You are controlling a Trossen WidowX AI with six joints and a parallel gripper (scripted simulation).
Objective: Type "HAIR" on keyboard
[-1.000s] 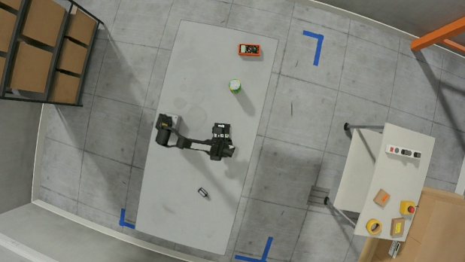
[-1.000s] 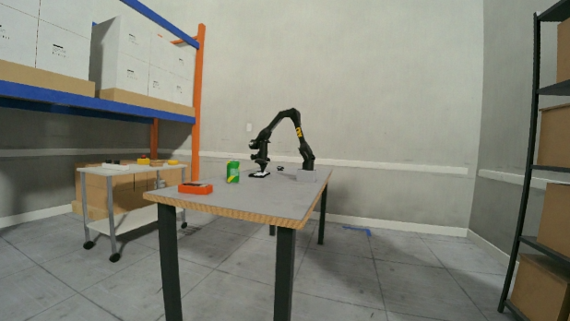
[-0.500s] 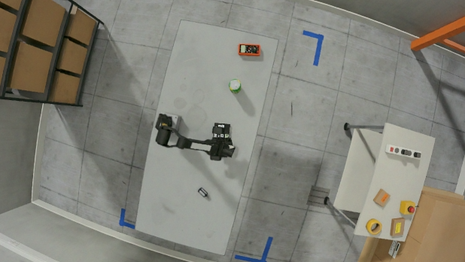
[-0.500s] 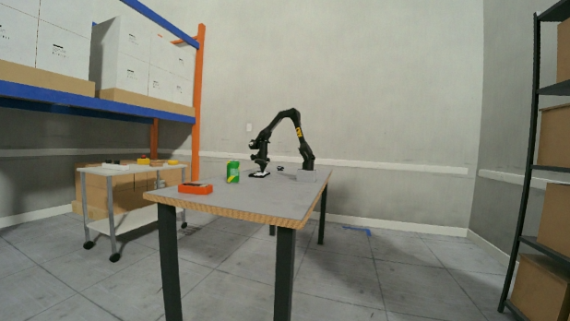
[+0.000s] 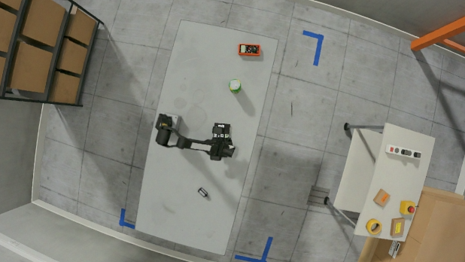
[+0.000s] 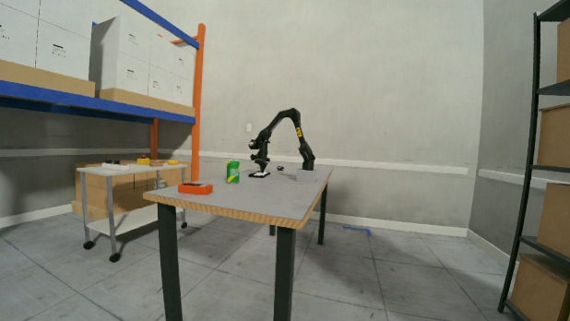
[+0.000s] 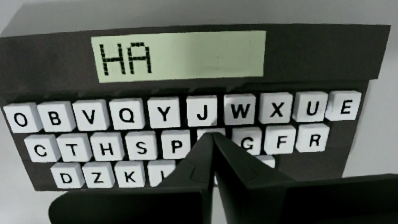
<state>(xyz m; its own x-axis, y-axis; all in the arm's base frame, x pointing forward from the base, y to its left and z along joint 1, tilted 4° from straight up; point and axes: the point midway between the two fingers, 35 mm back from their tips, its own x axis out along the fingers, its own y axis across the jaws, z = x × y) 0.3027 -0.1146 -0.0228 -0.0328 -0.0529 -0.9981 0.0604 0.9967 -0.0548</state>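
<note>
A small black keyboard [image 7: 190, 107] with white letter keys fills the wrist view. Its green display [image 7: 181, 55] reads "HA". My gripper [image 7: 211, 140] is shut and empty, its fingertips pressed together and pointing down over the middle row, on the key between P and G, which they hide. The H key [image 7: 107, 148] is to the left in the middle row, the R key [image 7: 313, 138] at that row's right end. Part of the bottom row is hidden by my fingers. In the top view the keyboard [image 5: 224, 132] lies under my wrist at the table's right side; it also shows in the side view [image 6: 259, 174].
A green can [image 5: 235, 86] stands on the table beyond the keyboard, and an orange box [image 5: 249, 50] lies near the far end. A small black object [image 5: 202, 192] lies toward the near end. The arm's base [image 5: 165, 128] is at the left edge.
</note>
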